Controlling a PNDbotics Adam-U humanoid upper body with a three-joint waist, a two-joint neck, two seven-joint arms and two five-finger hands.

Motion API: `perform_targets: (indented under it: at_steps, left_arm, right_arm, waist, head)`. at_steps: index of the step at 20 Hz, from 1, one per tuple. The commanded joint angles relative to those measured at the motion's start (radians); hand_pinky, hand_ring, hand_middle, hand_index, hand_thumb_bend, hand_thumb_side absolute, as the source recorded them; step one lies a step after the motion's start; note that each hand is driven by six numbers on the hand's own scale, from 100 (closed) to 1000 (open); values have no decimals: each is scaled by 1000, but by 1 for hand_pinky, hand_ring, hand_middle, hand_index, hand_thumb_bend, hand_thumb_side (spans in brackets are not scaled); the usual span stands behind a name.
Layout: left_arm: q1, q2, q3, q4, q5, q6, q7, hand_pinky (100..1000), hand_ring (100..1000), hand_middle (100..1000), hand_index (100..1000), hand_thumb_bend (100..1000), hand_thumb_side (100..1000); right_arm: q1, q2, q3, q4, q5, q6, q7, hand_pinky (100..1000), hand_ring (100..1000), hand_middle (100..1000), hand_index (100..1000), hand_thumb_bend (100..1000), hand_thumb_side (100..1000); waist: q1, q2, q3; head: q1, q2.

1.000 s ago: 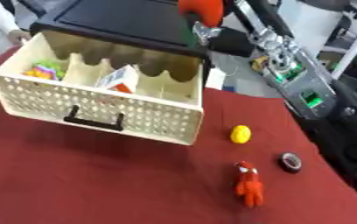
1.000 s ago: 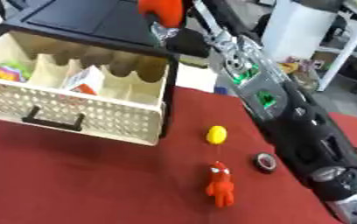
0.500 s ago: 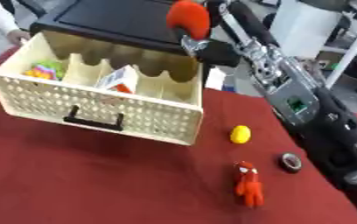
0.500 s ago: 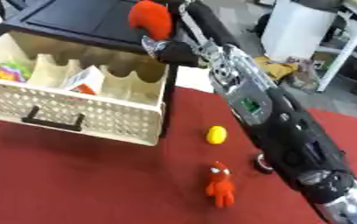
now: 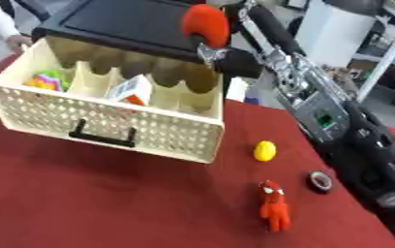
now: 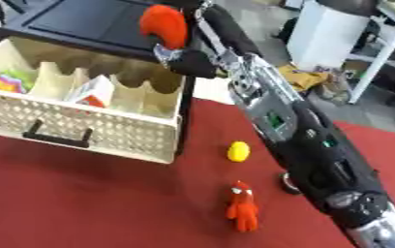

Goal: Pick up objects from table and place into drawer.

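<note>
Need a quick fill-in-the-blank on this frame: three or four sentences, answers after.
1. The right hand holds a round ____ object above the drawer.
2. The yellow object lies on the ____ tablecloth.
3. The drawer's handle is ____ in colour.
4. The small red figure lies nearer the camera than the ____ object.

Missing words: red; red; black; yellow

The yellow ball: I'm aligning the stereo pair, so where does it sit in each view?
Left eye view: yellow ball, right of centre, just past the drawer's front right corner.
Right eye view: yellow ball, nearer centre.
Shared landmark: red figure lying on the cloth nearer the camera.
</note>
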Motion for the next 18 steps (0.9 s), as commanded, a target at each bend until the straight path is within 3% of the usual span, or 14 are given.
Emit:
perform_targets:
  at_steps: [1,7,18]
  left_arm:
    - [-13,3,-1,-13,3,3,-1,390,446,459,849,159,1000]
    - [-15,1,-2,-13,3,3,-4,390,446,458,849,159,1000]
    - [-18,-3,-3,-13,3,5,-7,389,445,458,849,159,1000]
  right_arm:
    - [-11,-36,-9,-59,-92,-21,44,666,646,333,640,295,533]
    - [8,-59,4,-147,-200,-47,121,664,645,332,640,304,532]
    - [19,-60,21,-189,-172,-52,127,663,649,337,645,299,557]
  waist:
    - [10,-22,-3]
    - [10,-17,-3]
    - [6,-11,2]
  head:
    - [1,-13]
    - [-4,-23]
    - [-5,-30]
